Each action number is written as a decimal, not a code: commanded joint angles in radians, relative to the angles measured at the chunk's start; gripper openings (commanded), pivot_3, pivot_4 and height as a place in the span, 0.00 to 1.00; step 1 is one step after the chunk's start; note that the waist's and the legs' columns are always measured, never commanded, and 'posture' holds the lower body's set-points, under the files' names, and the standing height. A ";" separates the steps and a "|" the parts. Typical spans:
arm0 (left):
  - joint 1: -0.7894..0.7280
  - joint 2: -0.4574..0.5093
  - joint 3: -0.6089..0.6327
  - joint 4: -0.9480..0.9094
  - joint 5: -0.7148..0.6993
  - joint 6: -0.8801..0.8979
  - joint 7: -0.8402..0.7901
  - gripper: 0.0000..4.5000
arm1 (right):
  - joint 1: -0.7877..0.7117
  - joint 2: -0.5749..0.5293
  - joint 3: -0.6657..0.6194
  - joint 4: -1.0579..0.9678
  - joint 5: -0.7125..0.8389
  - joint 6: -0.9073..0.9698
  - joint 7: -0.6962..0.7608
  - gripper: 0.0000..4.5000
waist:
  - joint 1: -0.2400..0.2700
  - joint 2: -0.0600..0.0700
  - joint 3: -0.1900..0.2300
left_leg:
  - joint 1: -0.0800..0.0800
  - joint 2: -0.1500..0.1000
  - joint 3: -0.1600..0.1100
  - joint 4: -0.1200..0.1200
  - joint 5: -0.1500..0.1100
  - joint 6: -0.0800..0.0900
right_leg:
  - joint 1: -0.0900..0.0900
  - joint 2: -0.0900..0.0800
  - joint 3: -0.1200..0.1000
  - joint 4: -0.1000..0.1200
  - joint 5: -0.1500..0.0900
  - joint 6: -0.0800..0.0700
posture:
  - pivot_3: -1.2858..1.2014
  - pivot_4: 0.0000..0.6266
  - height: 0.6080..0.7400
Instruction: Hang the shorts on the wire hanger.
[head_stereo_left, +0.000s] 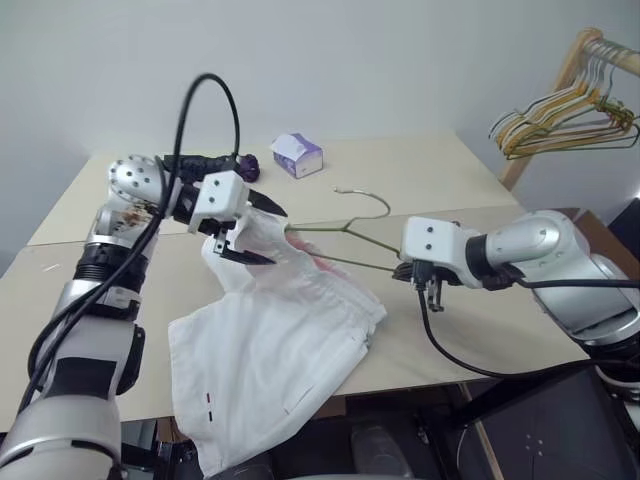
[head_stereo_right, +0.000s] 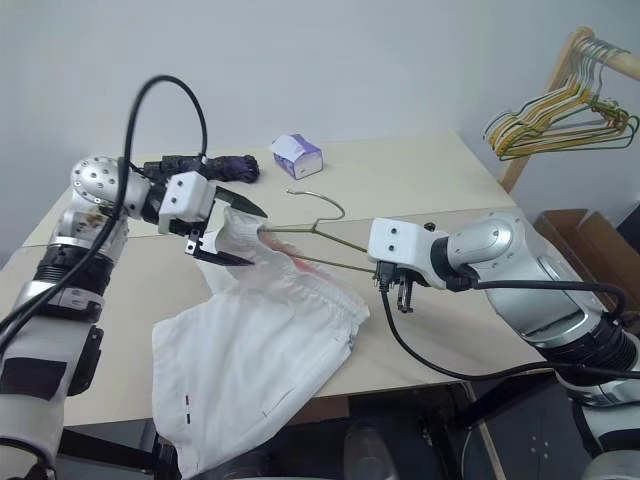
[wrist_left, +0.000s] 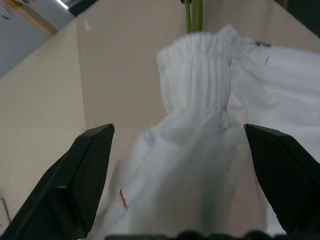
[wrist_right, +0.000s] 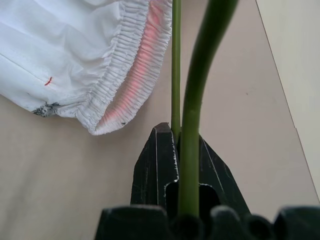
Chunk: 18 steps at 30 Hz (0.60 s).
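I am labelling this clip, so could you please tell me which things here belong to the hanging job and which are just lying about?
Job:
- white thin-cloth shorts
- thin olive-grey wire hanger

Lying about:
- white-and-purple tissue box
- bunch of yellow, green and gold hangers
- dark purple bundle

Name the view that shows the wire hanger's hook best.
The left eye view: the wire hanger shows whole, its hook up against the table. The right eye view matches it. The wrist views show bare wire stretches; the right gripper clamps one.
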 joint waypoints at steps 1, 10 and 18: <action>-0.058 -0.025 -0.005 0.082 0.048 -0.081 0.006 0.99 | -0.043 0.004 -0.011 -0.025 0.000 0.004 0.017 0.00 | -0.005 0.000 0.000 | 0.000 0.000 0.000 0.000 0.000 0.000 | 0.000 0.000 0.000 0.000 0.000 0.000 | 0.40 0.00 1.00; -0.082 -0.062 0.015 0.176 0.073 -0.140 -0.012 0.66 | -0.060 0.015 -0.027 -0.027 0.025 0.048 0.029 0.00 | -0.039 0.000 0.000 | 0.000 0.000 0.000 0.000 0.000 0.000 | 0.000 0.000 0.000 0.000 0.000 0.001 | 0.40 0.00 1.00; -0.067 -0.036 0.010 0.156 0.034 -0.095 -0.017 0.10 | -0.050 0.021 -0.049 -0.023 0.057 0.019 0.053 0.00 | -0.054 0.000 0.000 | 0.000 0.000 0.000 0.000 0.000 0.000 | 0.000 0.000 0.000 0.001 0.000 0.001 | 0.40 0.00 1.00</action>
